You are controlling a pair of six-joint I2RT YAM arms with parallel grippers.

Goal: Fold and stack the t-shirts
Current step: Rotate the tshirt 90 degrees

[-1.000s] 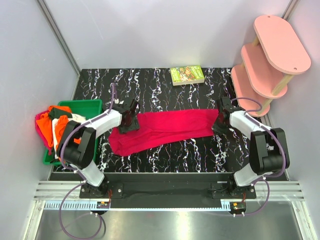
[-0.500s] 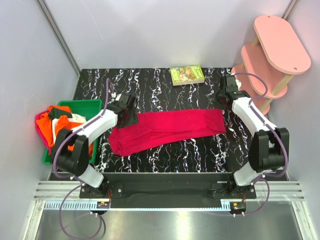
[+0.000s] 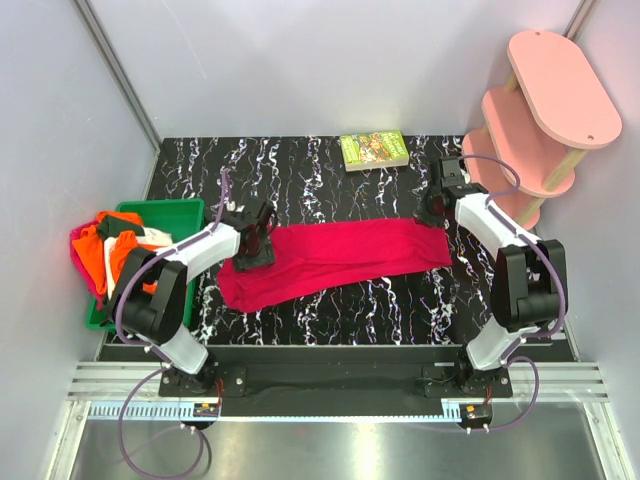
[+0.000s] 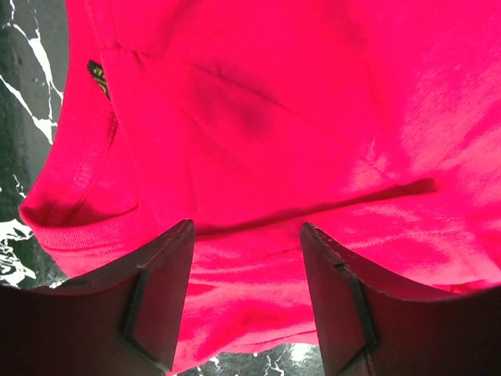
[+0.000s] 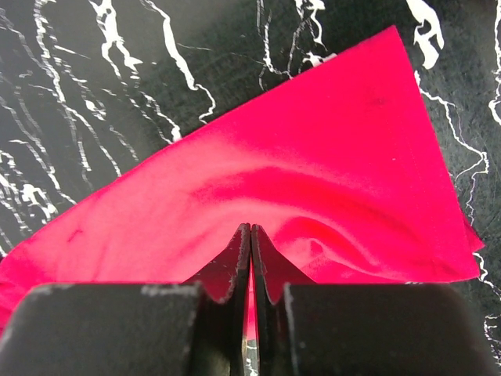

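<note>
— Where is the red t-shirt (image 3: 335, 258)?
— It lies in a long strip on the worktop (image 3: 330, 180), between the arms. The other shirts (image 3: 118, 252) sit in the green bin (image 3: 160, 206).
— What do the fingers do?
— The left fingers (image 4: 160, 301) stand open over the neck end. The right fingers (image 5: 235, 270) are pressed together above the other end, holding nothing that I see.
— How will it feel?
— Soft, light and floppy, I think. Best pinch it at the corners.
</note>
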